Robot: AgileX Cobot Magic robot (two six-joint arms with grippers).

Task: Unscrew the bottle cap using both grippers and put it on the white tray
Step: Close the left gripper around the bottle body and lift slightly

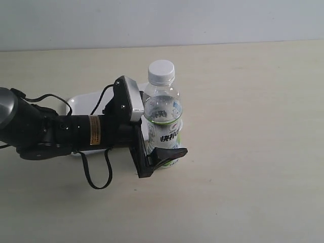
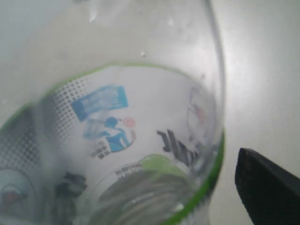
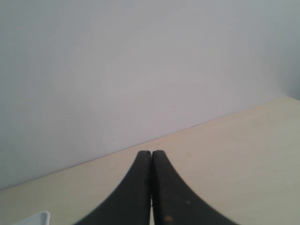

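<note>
- The bottle (image 1: 162,109) stands upright on the bench (image 1: 253,152), a little left of the middle of the scene.
- The bottle cap (image 1: 161,72) sits on the bottle's neck.
- The left tool (image 1: 169,144) reaches in from the left and straddles the bottle at the height of its label. Its near finger (image 1: 164,156) lies across the near side of the lower label, and the other finger is hidden behind the bottle.
- In the left wrist view the bottle fills most of the picture and a strip of bench shows between it and the one finger in sight. The tool is not pinching the bottle, only spread around it.
- The white tray (image 1: 83,101) lies on the bench to the left of the bottle, on the far side of the black arm (image 1: 61,131), which covers part of it.
- The right tool (image 3: 151,157) has its two fingers pressed together with nothing between them. It faces a pale wall (image 3: 140,70) across bare bench and does not show in the exterior view.
</note>
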